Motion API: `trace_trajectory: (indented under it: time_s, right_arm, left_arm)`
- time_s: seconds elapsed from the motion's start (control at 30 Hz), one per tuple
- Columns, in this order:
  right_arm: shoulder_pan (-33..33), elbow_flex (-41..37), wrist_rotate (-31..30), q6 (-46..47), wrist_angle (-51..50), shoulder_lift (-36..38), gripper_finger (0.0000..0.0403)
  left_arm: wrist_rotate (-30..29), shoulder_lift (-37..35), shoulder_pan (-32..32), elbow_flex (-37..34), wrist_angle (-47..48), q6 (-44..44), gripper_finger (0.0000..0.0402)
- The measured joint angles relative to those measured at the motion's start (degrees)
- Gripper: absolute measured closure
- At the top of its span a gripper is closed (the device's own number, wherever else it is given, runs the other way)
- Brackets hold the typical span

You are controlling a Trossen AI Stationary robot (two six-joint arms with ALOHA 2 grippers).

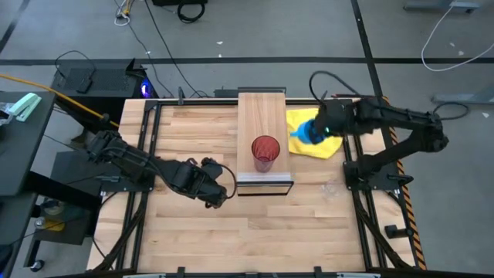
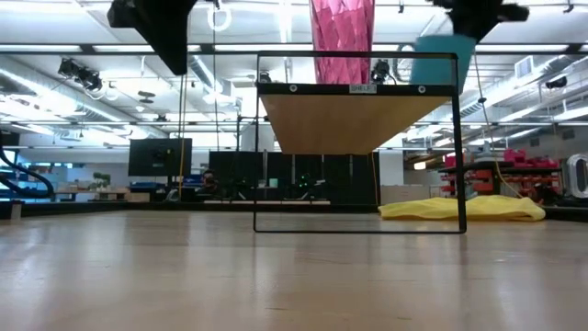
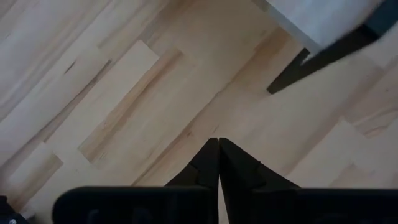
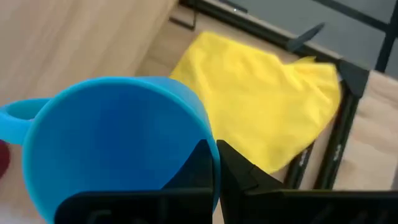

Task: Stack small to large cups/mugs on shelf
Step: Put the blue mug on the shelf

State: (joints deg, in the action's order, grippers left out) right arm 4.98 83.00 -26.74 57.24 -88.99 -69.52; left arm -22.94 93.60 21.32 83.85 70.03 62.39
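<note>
Item: blue mug (image 4: 118, 146), rim pinched by right hand (image 1: 323, 131) above yellow cloth (image 1: 320, 139); red tumbler (image 1: 265, 152) on shelf (image 1: 261, 108) lies at its eight o'clock (left hand (image 3: 218, 163) pressed together, idle over the worktop (image 1: 309, 224)).

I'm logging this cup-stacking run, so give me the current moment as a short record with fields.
red tumbler: upright on the shelf, near its front end
blue mug: lifted above the yellow cloth, rim gripped by the right gripper
left gripper: fingers together, empty, over the tabletop left of the shelf
glass cup: on the tabletop right of the shelf
</note>
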Motion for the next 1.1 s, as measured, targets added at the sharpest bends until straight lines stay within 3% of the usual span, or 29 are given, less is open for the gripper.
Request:
trace_trajectory:
  time_s: [0.2,0.4,0.7,1.1]
  right_arm:
    - [8.79,0.12,5.26,-13.53,14.34,-3.06,0.0398]
    - [14.78,6.14,6.47,-20.47,14.46,-7.86,0.0398]
    - [15.1,19.17,11.82,-27.23,11.89,-19.1,0.0398]
    - [16.8,20.74,18.9,-29.94,11.36,-25.51,0.0398]
  left_arm:
    - [0.0,0.0,-3.12,0.0,-0.04,0.0,0.0391]
    - [0.0,0.0,-5.89,0.0,-0.02,0.03,0.0372]
    - [0.02,0.0,-8.74,0.0,0.01,0.0,0.0389]
    - [0.02,0.0,-13.77,0.0,0.04,-3.06,0.0369]
